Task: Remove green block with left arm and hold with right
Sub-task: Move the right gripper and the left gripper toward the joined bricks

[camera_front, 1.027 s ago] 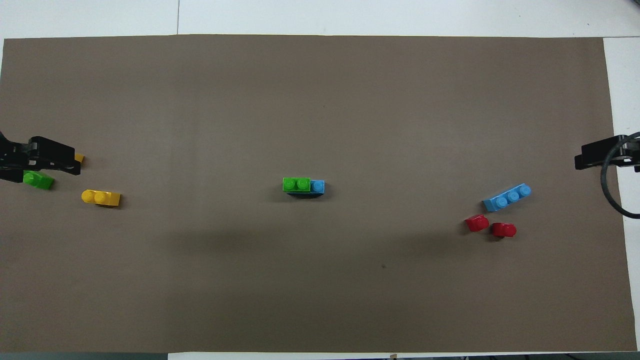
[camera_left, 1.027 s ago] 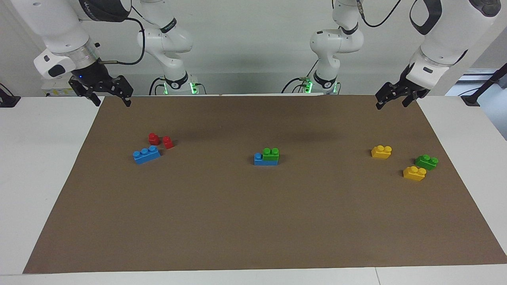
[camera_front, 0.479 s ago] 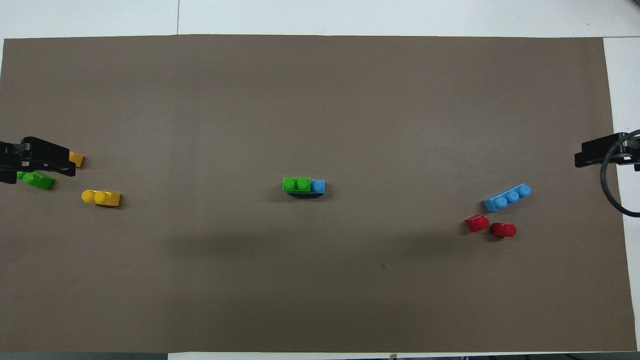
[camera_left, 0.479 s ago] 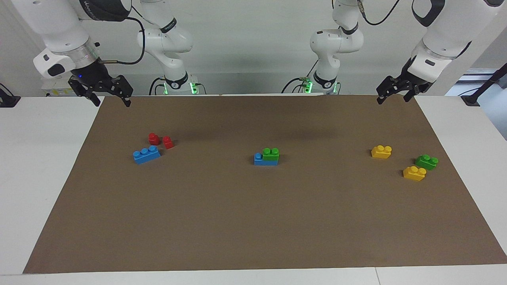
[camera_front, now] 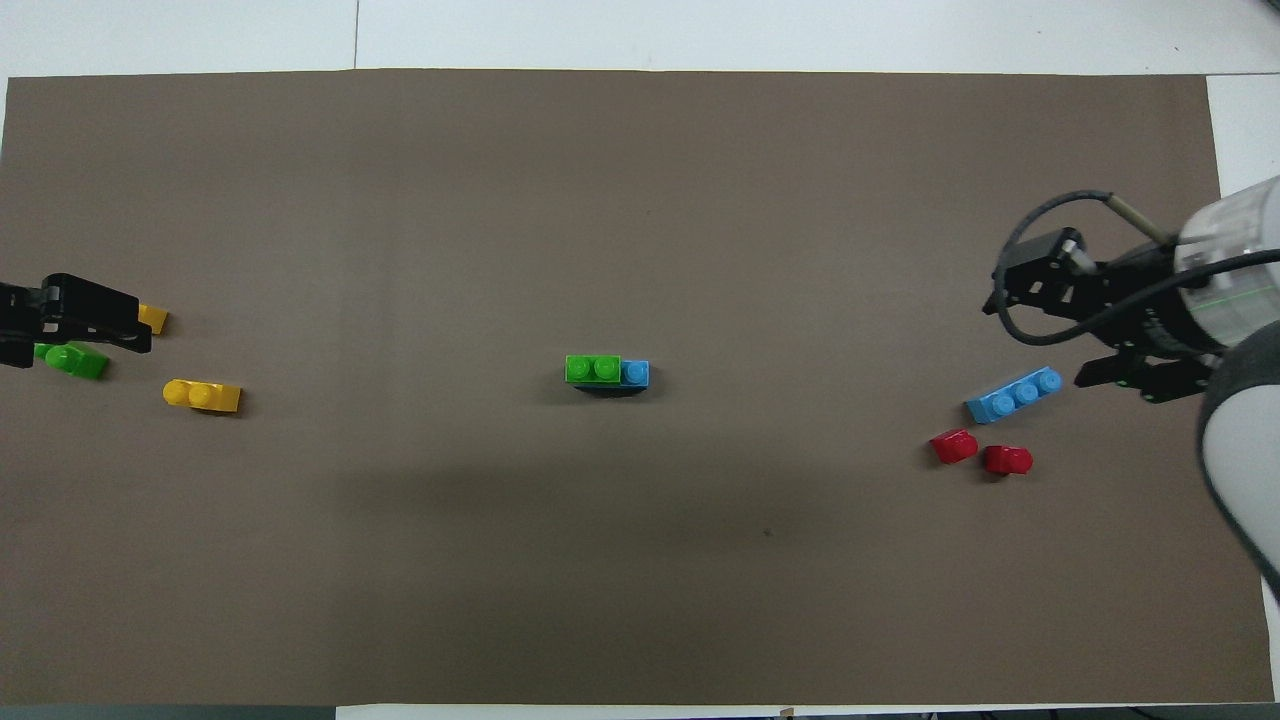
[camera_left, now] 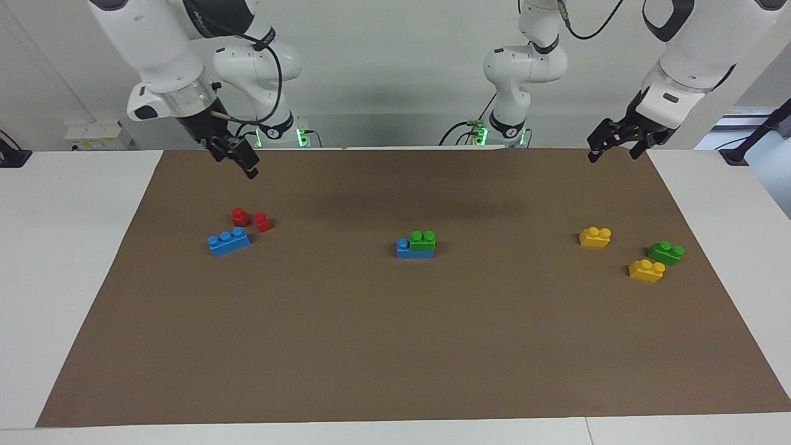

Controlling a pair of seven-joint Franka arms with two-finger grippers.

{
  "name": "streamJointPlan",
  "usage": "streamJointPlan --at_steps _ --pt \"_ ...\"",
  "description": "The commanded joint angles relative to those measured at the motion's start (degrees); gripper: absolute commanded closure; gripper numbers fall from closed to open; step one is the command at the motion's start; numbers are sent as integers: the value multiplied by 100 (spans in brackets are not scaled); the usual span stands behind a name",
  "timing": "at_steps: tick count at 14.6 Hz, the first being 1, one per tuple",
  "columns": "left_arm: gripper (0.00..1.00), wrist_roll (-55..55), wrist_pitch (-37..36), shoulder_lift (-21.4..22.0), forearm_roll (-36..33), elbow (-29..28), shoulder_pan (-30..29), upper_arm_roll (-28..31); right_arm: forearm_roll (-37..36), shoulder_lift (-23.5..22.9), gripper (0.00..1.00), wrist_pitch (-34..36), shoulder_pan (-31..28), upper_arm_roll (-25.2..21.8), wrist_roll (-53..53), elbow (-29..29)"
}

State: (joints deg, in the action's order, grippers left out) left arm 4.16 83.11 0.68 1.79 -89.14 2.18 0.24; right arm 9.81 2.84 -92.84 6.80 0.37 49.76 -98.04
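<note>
sitting on a blue brick (camera_left: 408, 250): green block (camera_left: 422, 240).

Your right gripper (camera_left: 238, 157) has swung in from the middle of the brown mat's edge at the right arm's end of the counter; it now hangs over the mat, above the patch beyond the two red bricks (camera_left: 250, 219), on the side away from the robot, and its wrist has turned. From overhead the right arm now covers much more of that end of the mat. Your left gripper (camera_left: 612, 148) rose slightly a second ago.
</note>
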Motion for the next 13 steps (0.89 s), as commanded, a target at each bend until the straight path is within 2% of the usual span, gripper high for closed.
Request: streamJointPlan --at_steps 1,5,8,10,13 --pt "0 -12 -6 63 -65 20 19 -6 817 -2 0 -462 180 -10 1357 -557" --pt "0 881 179 178 -56 -200 160 -41 1899 -327 0 -945 331 -10 2500 -918" --pt "0 1315 206 309 -30 -481 230 -50 2182 -547 0 -1358 532 -10 3239 -1094" --pt "0 1446 205 397 -3 -630 344 -50 2339 -592 0 -1709 603 -10 3312 -1322" --pt "0 2918 765 581 93 -1121 695 -59 2639 -776 0 -2280 839 -10 3469 -1455"
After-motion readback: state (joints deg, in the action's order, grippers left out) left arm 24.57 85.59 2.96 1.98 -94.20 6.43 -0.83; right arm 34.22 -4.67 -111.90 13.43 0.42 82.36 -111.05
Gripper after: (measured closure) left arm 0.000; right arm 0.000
